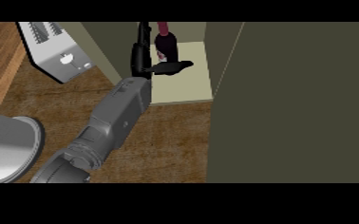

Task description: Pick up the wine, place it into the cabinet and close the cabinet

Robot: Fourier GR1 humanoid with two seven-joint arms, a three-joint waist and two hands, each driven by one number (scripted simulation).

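The wine bottle [166,45], dark with a red neck, stands upright inside the open cabinet on its pale shelf [191,83]. My left hand [142,59] reaches into the cabinet from the lower left on a grey forearm. Its fingers [143,35] stretch straight along the bottle's left side. The thumb [172,67] sticks out to the right just in front of the bottle's base. The hand looks open, beside the bottle rather than curled round it. My right hand does not show.
The cabinet's dark olive door [294,104] stands open and fills the right side. A silver toaster [60,52] sits at the upper left. A grey round dish [15,147] lies at the left edge. Wooden counter [175,137] lies in front of the cabinet.
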